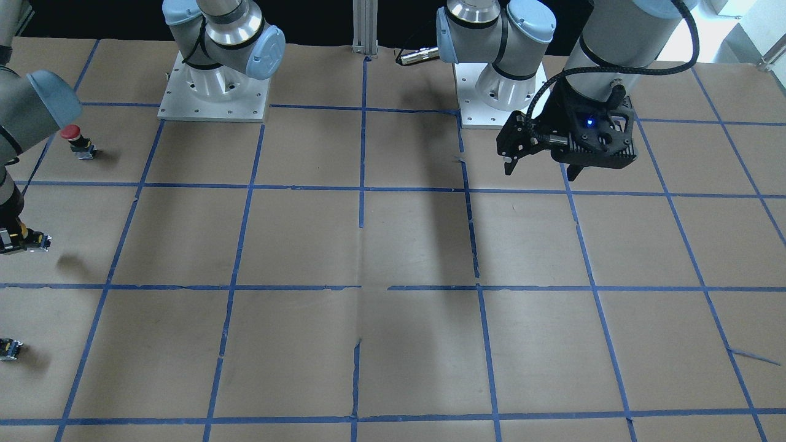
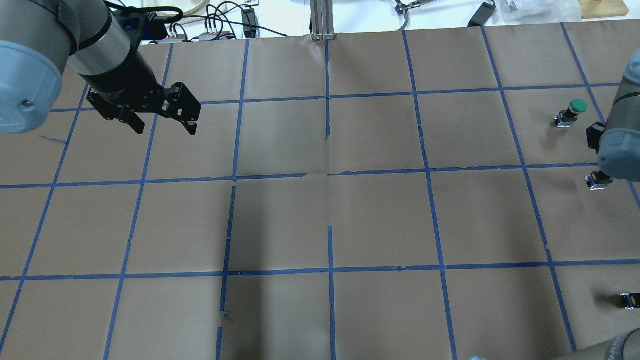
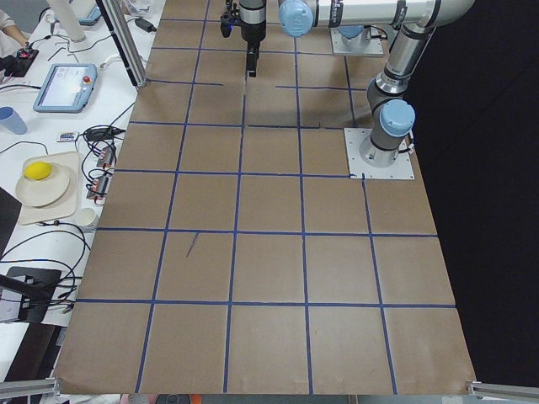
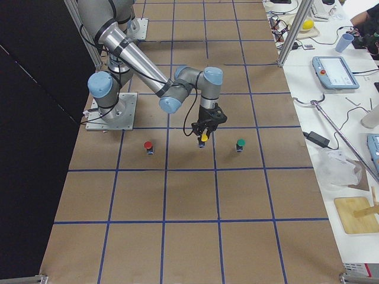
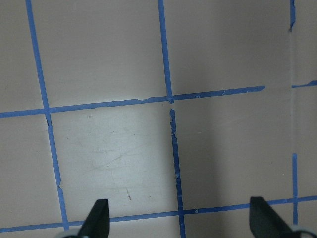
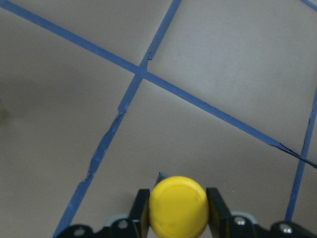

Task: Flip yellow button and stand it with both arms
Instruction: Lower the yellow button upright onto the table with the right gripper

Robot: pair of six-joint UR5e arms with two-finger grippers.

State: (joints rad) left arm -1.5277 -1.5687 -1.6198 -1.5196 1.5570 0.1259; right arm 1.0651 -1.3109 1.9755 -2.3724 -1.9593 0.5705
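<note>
The yellow button (image 6: 178, 210) sits between the fingers of my right gripper (image 6: 178, 196), its round cap facing the wrist camera. The exterior right view shows the gripper (image 4: 205, 129) over the button (image 4: 204, 138), in the gap between the red and green buttons. In the front-facing view the button's black-and-silver body (image 1: 32, 240) pokes out at the left edge, with a shadow apart from it on the table. Its body also shows in the overhead view (image 2: 599, 180). My left gripper (image 2: 165, 129) is open and empty, hovering far away over bare paper (image 5: 179, 208).
A red-capped button (image 1: 73, 138) stands near my right arm's base. A green-capped button (image 2: 572, 111) stands on the far side of the yellow one. The red-capped button's body shows at the right edge of the overhead view. Blue tape lines grid the brown paper.
</note>
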